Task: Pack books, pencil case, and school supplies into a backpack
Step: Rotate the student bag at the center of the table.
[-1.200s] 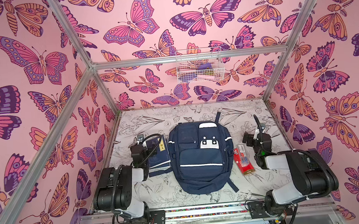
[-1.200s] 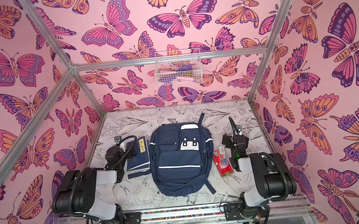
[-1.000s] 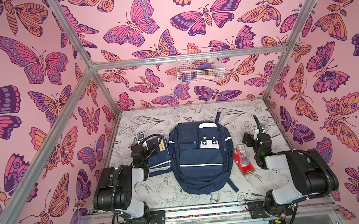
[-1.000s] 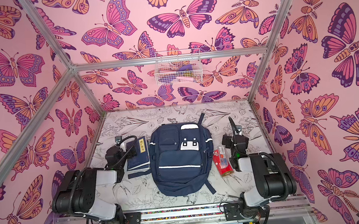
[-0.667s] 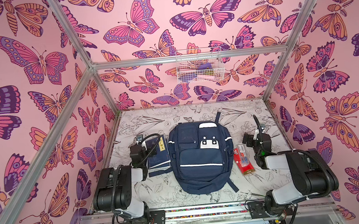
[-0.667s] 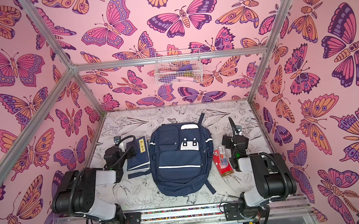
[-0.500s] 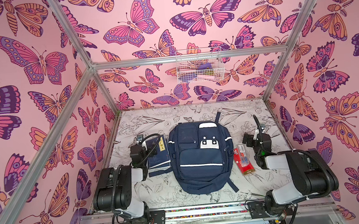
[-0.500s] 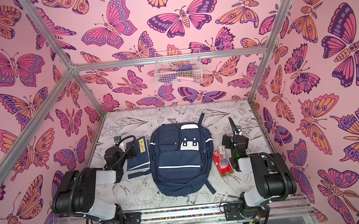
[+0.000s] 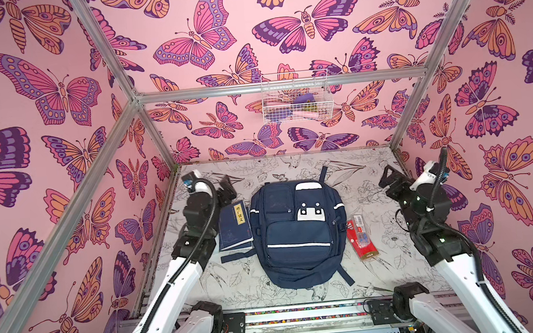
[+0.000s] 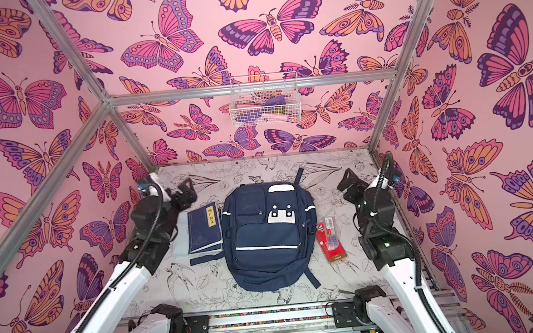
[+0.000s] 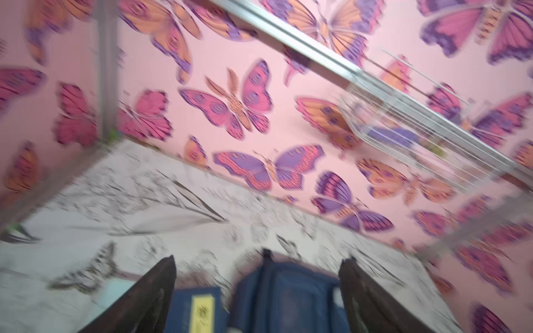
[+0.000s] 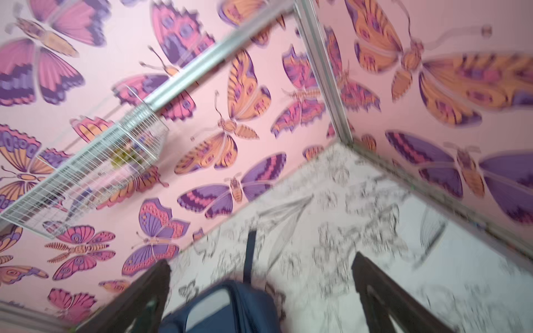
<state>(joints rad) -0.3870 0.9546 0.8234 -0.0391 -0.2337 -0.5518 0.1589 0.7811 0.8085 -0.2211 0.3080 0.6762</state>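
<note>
The navy backpack (image 9: 296, 236) (image 10: 266, 239) lies flat mid-table, pockets up, and looks zipped in both top views. The dark blue books (image 9: 233, 230) (image 10: 204, 232), with a yellow label, lie along its left side. A red pack of school supplies (image 9: 362, 238) (image 10: 331, 240) lies along its right side. I cannot make out the pencil case. My left gripper (image 9: 227, 186) (image 11: 259, 259) hovers open just behind the books' far end. My right gripper (image 9: 389, 177) (image 12: 261, 258) hovers open to the right of the backpack's top. Both hold nothing.
A white wire basket (image 9: 295, 96) (image 10: 265, 100) with small items hangs on the back wall. A pale flat thing (image 10: 180, 242) lies left of the books, partly under my left arm. Butterfly-print walls close in the table on three sides.
Both arms have risen from their folded, low pose and stretched toward the back of the table. Both wrist views are blurred by motion. Nothing on the table has moved.
</note>
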